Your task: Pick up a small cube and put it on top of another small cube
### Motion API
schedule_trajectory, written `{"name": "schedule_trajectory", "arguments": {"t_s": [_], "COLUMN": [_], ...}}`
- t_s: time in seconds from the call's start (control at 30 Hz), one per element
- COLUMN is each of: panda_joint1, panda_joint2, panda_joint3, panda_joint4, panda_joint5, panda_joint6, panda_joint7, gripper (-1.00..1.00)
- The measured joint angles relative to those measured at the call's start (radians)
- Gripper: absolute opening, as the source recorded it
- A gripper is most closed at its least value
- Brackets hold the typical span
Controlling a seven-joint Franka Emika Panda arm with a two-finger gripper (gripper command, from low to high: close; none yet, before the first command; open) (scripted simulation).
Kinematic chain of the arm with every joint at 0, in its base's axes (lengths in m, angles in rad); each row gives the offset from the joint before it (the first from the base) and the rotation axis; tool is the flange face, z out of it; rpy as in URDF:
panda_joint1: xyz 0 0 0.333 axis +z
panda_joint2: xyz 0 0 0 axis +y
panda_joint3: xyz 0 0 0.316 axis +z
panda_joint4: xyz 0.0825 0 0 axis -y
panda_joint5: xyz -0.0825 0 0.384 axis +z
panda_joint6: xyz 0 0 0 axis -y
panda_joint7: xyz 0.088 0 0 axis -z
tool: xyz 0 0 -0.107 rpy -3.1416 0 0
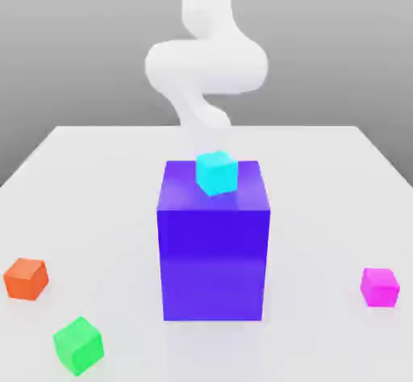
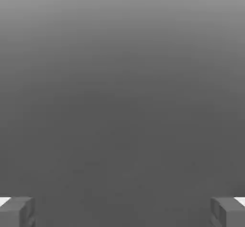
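Note:
The small cube (image 1: 379,286), magenta-pink and glossy, rests on the white table at the exterior view's right, near the front. A small cyan cube (image 1: 216,172) lies on top of the big blue-purple block (image 1: 213,251) in the table's middle. My white arm (image 1: 204,64) rises behind that block, far from the pink cube. In the hand view my gripper (image 2: 122,211) is open: its two grey fingertips (image 2: 17,211) stand far apart with nothing between them, against a plain grey background.
An orange cube (image 1: 27,278) and a green cube (image 1: 78,344) sit on the table (image 1: 97,187) at the exterior view's left front. The tall blue-purple block stands between my arm and the front of the table.

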Motion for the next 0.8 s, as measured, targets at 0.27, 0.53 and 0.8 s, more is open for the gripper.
{"name": "schedule_trajectory", "arguments": {"t_s": [0.27,0.53,0.8], "panda_joint1": [0.216,0.381,0.511], "panda_joint2": [0.248,0.49,0.722], "panda_joint3": [-0.029,0.004,0.082], "panda_joint4": [-0.064,-0.127,-0.194], "panda_joint5": [0.11,0.187,0.151], "panda_joint6": [0.105,0.21,0.326], "panda_joint7": [-0.269,-0.511,-0.671], "gripper": [0.0,0.0,0.0]}}
